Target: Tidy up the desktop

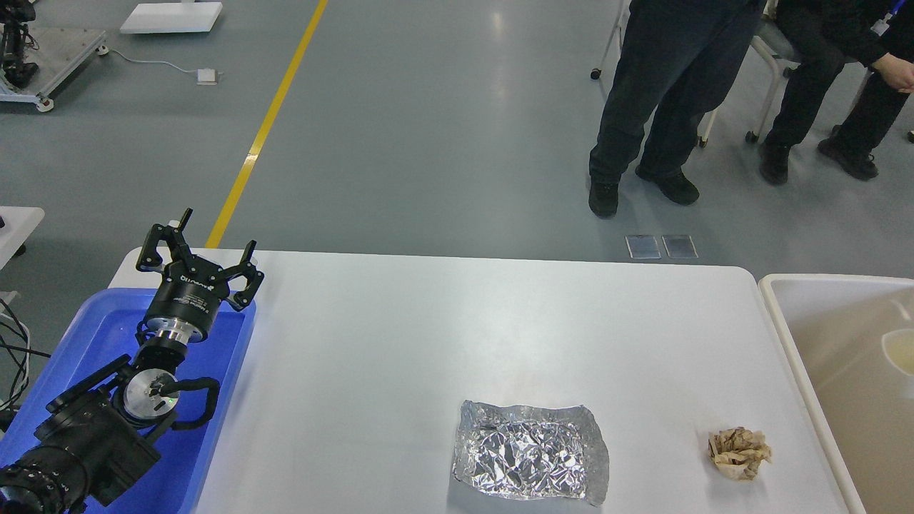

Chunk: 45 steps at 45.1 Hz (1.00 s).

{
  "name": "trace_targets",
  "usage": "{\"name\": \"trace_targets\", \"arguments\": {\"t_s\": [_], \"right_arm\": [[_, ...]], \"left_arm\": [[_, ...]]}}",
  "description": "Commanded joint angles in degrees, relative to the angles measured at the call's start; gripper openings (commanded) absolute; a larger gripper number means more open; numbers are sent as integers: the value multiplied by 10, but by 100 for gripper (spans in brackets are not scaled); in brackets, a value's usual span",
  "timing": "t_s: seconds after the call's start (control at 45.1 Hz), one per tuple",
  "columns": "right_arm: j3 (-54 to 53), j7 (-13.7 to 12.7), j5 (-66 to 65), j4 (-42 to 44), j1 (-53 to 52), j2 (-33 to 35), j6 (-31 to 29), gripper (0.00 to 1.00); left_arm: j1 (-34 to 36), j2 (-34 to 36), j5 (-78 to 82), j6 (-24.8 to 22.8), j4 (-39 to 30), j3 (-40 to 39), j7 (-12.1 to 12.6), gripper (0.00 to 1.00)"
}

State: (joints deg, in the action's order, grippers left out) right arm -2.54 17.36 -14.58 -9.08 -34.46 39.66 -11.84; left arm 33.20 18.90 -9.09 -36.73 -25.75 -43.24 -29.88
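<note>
**The Left Gripper Hung Open Over the Blue Tray**

The desktop (400, 335) was a big white table with round corners. It filled most of the lower half of the head view, and gray floor lay past its far edge.

A blue plastic tray (93, 343) sat at the left end of the table. The robot's black left arm came in from the lower left corner, over the tray. The left gripper (201, 250) was at the far end of the arm, above the far right corner of the tray. Its two fingers (158, 243) were spread wide apart, and they held nothing. The right arm and its gripper did not show in the view.

A sheet of crinkled silver foil (530, 457) lay flat on the table near the front edge, a little right of the middle. A small ball of crumpled brown paper (739, 452) lay to the right of the foil. The two were apart and did not touch. Both were well away from the gripper.

A beige-white tub (778, 314) stood just beside the right end of the table. Something pale and round (901, 351) lay inside it, cut off by the edge of the view.

On the floor past the table, a person in dark pants (660, 93) stood near the right side. Another person (835, 78) sat on a chair beside them. A yellow line (268, 121) ran across the floor on the left.
</note>
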Motion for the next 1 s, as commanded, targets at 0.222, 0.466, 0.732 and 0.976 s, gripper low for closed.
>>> {"name": "trace_targets", "arguments": {"t_s": [0.222,0.466,0.732,0.976], "right_arm": [[-83,1,42,4,10,-11,4,99],[-340,0,79,-8,5,-17,-12,100],[-409,-36,237,-48,-13,-25,-54,100],[-412,-68,300,-138,-32,-21,-57,100]], "left_arm": [[0,0,-1,0,0,0,0,100],[-1,0,0,0,0,0,0,100],[0,0,0,0,0,0,0,100],[0,0,0,0,0,0,0,100]]}}
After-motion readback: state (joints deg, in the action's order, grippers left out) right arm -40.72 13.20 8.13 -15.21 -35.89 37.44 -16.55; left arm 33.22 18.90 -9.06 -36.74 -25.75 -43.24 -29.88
